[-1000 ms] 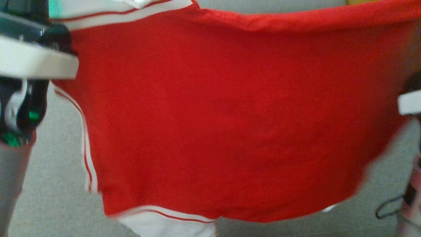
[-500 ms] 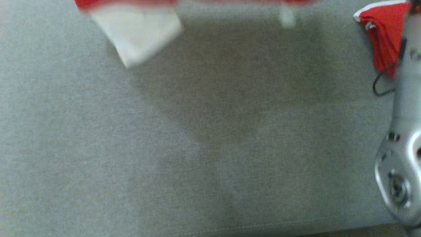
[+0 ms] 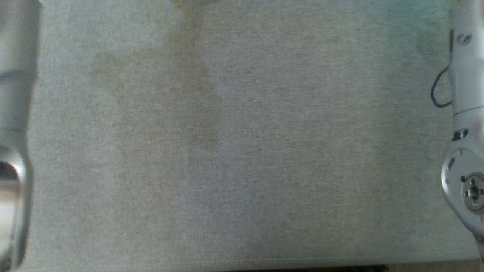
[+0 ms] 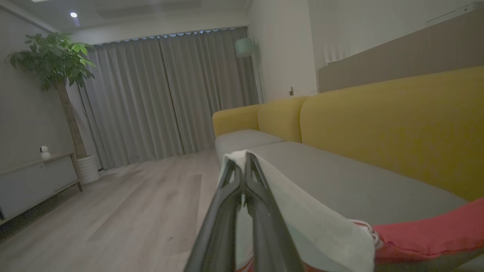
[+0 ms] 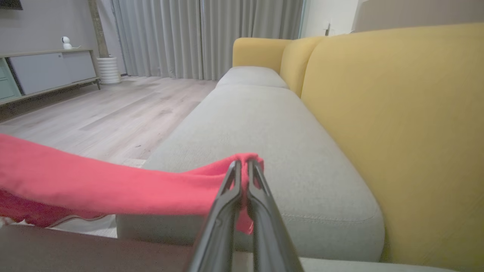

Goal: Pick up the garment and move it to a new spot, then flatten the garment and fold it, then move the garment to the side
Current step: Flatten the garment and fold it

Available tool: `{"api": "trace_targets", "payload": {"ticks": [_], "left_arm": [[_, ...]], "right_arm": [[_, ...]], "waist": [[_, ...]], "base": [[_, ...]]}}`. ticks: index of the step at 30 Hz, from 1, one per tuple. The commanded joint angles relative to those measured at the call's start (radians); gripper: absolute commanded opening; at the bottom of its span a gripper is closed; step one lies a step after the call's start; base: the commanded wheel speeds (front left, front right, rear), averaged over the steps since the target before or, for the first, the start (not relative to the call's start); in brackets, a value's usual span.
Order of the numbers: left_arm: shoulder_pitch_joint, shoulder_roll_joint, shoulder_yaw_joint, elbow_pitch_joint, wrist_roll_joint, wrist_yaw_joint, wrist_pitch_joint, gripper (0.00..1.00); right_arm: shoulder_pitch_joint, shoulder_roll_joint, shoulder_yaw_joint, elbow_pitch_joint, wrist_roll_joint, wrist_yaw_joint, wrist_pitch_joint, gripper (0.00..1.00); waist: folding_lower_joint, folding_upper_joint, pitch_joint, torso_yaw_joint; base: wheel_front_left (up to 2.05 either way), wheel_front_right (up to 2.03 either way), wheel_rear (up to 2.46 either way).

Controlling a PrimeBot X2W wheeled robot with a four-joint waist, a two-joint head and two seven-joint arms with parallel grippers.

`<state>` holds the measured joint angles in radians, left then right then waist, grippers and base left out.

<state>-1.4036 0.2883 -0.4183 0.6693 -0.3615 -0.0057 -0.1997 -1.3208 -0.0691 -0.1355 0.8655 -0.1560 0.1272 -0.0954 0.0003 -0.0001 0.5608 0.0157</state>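
Garment stretches toward 9 o'clock from the right tool, pinched there; left tool pinches its white, perhaps sleeve, edge.

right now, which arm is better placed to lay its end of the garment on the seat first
Probably right: the right gripper holds the garment with the grey seat straight ahead. The left gripper, also shut on it, points along the seat's front edge, floor alongside.

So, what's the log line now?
left end effector: shut on garment | right end effector: shut on garment | garment: hanging between them, by sofa
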Motion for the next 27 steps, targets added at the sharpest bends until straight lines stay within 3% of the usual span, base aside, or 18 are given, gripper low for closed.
{"api": "trace_targets", "payload": {"ticks": [1,7,13,18,27], "left_arm": [[-0.007,0.033,0.022,-0.02,-0.012,-0.01,-0.018,0.0],[0.122,0.007,0.051,-0.039,-0.065,-0.042,-0.057,0.0],[0.306,0.038,0.109,-0.189,-0.087,-0.051,-0.061,0.0],[0.528,0.065,0.166,-0.352,-0.106,-0.04,-0.062,0.0],[0.979,0.034,0.203,-0.636,-0.152,0.031,-0.061,0.0]], "right_arm": [[0.0,0.019,0.006,-0.013,-0.004,0.003,-0.031,0.0],[0.061,0.019,0.034,0.057,0.07,0.003,-0.125,0.0],[0.162,0.019,0.091,0.03,0.174,0.003,-0.16,0.0],[0.288,0.019,0.15,-0.064,0.269,0.003,-0.166,0.0],[0.667,0.019,0.151,-0.317,0.38,0.003,-0.166,0.0]], "waist": [[-0.0003,0.0001,0.042,0.031],[-0.0003,0.0001,0.055,0.036],[-0.0003,0.0001,0.028,0.017],[-0.0003,0.0001,-0.033,0.003],[-0.0003,0.0001,-0.246,0.012]], "base": [[0.0,0.0,0.0],[0.0,0.0,0.0],[0.0,0.0,0.0],[0.0,0.0,0.0],[0.0,0.0,0.0]]}}
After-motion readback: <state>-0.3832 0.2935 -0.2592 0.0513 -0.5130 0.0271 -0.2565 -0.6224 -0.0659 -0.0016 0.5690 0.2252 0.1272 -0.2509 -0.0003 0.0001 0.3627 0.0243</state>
